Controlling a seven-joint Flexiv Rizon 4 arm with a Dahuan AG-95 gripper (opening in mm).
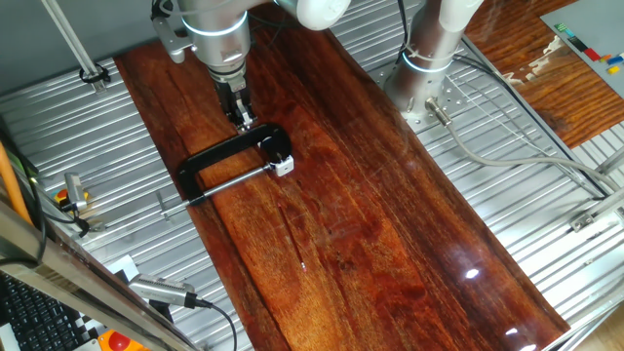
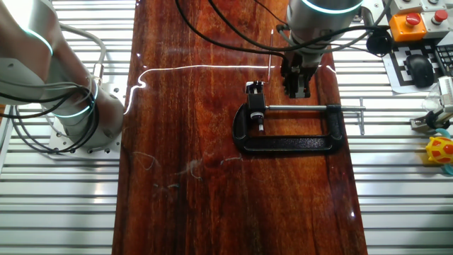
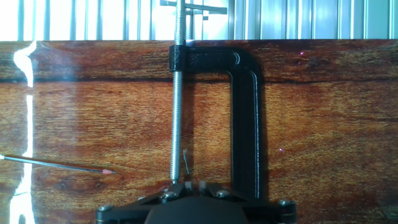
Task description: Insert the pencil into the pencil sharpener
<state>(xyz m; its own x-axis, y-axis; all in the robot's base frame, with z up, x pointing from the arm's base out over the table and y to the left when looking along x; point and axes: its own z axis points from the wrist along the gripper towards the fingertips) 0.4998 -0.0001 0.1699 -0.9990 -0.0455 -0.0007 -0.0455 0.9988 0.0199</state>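
Observation:
The pencil (image 3: 56, 164) is thin with a pinkish tip and lies flat on the wooden board, left of the clamp's rod. In the other fixed view it shows as a thin line (image 2: 270, 57). The pencil sharpener (image 1: 283, 167), a tiny white block, sits at the jaw end of the black C-clamp (image 1: 229, 161) and also shows in the other fixed view (image 2: 253, 88). It is hidden in the hand view. My gripper (image 1: 241, 119) hangs just beyond the clamp (image 2: 296, 91). Its fingertips (image 3: 194, 185) are close together and hold nothing.
The black C-clamp (image 3: 244, 118) with its steel threaded rod (image 3: 177, 112) lies on the dark wooden board (image 1: 370, 224), which rests on a ribbed metal table. The arm's base (image 2: 71, 106) stands at one side. Cables, a keyboard and an emergency button (image 2: 409, 21) surround the board.

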